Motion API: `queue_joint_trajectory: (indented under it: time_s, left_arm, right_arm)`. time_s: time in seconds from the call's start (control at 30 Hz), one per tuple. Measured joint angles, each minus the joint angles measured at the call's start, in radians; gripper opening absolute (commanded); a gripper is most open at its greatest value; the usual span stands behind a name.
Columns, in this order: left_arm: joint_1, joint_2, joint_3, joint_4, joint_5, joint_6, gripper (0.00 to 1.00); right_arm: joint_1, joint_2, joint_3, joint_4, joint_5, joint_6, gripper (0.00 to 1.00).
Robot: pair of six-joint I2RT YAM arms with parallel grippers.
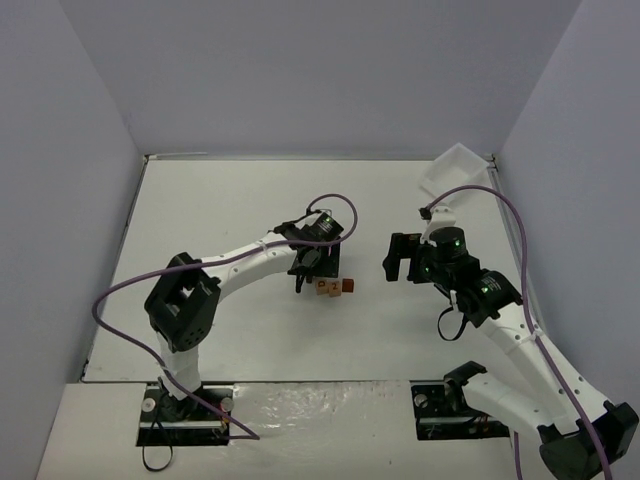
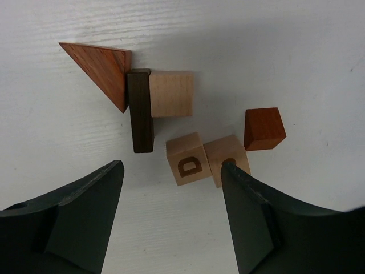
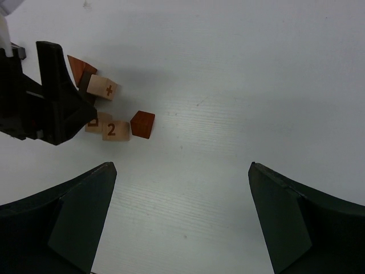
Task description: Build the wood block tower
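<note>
- One white tabletop [image 1: 250,200] carries everything, walled in by pale panels on three sides.
- Two arms stand at its near edge. The left arm [image 1: 240,262] reaches in towards the middle and the right arm [image 1: 520,330] bends in from the right side.
- A white tray [image 1: 455,170] sits tilted in the far right corner, well apart from the rest.
- The right fingers [image 3: 74,222] stand spread wide with nothing between them. They hang above bare tabletop to the right of the blocks.
- The left fingers [image 2: 85,217] are parted too and grip nothing. They point down just beside the blocks, and the nearest cubes sit right at their tips; I cannot tell whether one finger touches a cube.
- The wood blocks [image 1: 331,287] lie in a small loose cluster near the middle of the tabletop, under the left arm's wrist.
- A red-brown wedge [image 2: 102,68], a dark brown bar [image 2: 140,111] and a pale cube [image 2: 171,94] press together at one end; the right wrist view shows a plus sign on that cube.
- A pale cube marked D [image 2: 187,160] touches a second pale cube [image 2: 228,157], which shows a 2 in the right wrist view.
- A red-brown cube [image 2: 263,128] sits just beside that pair.
</note>
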Motion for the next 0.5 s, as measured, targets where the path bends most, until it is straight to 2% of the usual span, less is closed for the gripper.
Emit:
queue_joint_trajectory:
  time_s: [0.13, 0.5]
  left_arm:
    - [-0.008, 0.047, 0.005, 0.001, -0.007, -0.050, 0.57]
    - [-0.020, 0.102, 0.028, 0.005, -0.027, -0.104, 0.52]
  right_arm:
    - [0.000, -0.010, 0.000, -0.006, 0.001, 0.003, 0.99]
    - [0.000, -0.013, -0.008, -0.020, 0.001, 0.002, 0.99]
